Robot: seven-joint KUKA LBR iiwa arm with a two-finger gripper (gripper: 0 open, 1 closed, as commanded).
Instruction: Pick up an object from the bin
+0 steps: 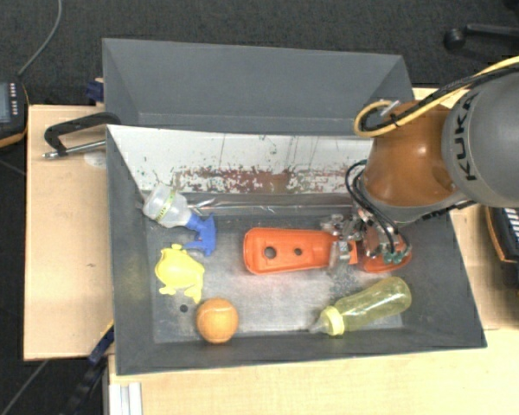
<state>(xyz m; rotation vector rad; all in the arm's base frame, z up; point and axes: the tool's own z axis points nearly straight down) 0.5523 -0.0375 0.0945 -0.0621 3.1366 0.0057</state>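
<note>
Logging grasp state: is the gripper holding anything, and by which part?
Cannot tell; the gripper sits at the right end of the orange block.

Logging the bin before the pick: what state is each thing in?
Orange plastic block with two holes: lying flat, mid-bin.
Yellowish translucent bottle: on its side, front right.
Orange ball: resting loose, front left.
Yellow lumpy toy: lying loose, left.
Blue plastic piece: lying loose, back left.
Gripper: at the orange block's right end.
</note>
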